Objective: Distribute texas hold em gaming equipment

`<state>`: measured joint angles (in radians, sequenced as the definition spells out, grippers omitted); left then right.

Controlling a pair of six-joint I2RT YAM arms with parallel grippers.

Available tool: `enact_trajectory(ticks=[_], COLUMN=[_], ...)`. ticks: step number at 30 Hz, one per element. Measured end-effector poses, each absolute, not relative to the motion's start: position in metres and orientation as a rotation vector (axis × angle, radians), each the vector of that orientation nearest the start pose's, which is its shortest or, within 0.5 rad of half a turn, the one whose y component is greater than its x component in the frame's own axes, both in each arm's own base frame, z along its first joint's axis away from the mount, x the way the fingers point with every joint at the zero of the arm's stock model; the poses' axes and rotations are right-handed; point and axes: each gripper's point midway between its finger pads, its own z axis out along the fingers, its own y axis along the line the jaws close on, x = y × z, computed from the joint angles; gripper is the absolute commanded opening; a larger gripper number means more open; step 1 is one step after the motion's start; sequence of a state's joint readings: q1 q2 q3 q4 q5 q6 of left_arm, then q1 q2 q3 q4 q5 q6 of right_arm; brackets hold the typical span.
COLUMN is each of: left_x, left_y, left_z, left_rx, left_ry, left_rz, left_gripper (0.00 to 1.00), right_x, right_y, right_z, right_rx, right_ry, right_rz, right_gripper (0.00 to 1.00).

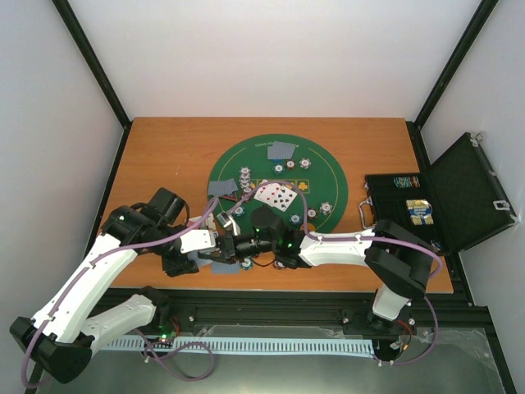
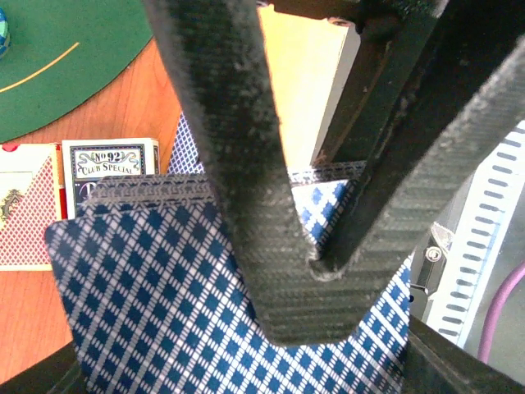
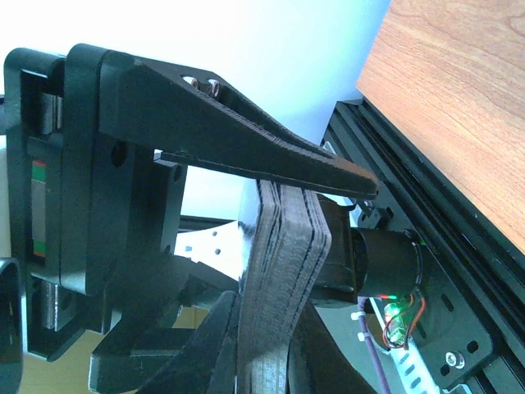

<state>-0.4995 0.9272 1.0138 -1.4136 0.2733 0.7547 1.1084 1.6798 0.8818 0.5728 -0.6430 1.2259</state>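
**Both grippers meet over cards close to the table's near edge**

A fan of blue-backed cards (image 2: 156, 304) is just off the near rim of the green mat (image 1: 324, 176), close to the near edge of the table (image 1: 164, 156). Beside it on the wood lies a card box (image 2: 109, 164). Face-up cards (image 1: 276, 195) lie on the mat among small stacks of poker chips (image 1: 244, 176).

The left gripper (image 1: 215, 243) points mostly down and the right gripper (image 1: 233, 245) points sideways, almost touching, above that fan. The right gripper's fingers are closed on a deck of cards. In the wrist views black ribbed fingers overlap, and the left gripper's fingers grasp the same deck by its sides.

The left arm (image 1: 90, 279) rises from its base at the near left and bends at an elbow over the table's left part. Its forearm turns rightward. The right arm (image 1: 344, 246) bends at an elbow at the near right, and its forearm stretches leftward along the table's near edge.

The meeting point lies a little in from that near edge, with bare wood between it and the frame rail. Bare wood shows left of the mat and past its far rim. On the right, the open black case (image 1: 410, 209) fills the strip between mat and table edge.
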Motion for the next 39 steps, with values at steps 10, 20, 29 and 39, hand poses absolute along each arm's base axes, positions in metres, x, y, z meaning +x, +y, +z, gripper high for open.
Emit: enact_trajectory(ticks=[10, 20, 29, 39], left_x=[0.117, 0.114, 0.113, 0.116], left_y=[-0.12, -0.123, -0.123, -0.126], left_z=[0.179, 0.18, 0.178, 0.177], left_rx=[1.695, 1.698, 1.704, 1.707], left_ry=[2.275, 2.274, 2.286, 2.289], left_rz=[-0.369, -0.406, -0.414, -0.43], left_gripper=[0.43, 0.36, 0.36, 0.36], right_x=[0.117, 0.117, 0.116, 0.12], right_y=[0.462, 0.468, 0.475, 0.47], right_z=[0.2, 0.191, 0.189, 0.186], right_rx=[-0.483, -0.497, -0.502, -0.506], right_ry=[2.333, 2.395, 2.397, 2.366], right_rz=[2.019, 2.012, 2.041, 2.038], right_gripper=[0.26, 0.63, 0.61, 0.48])
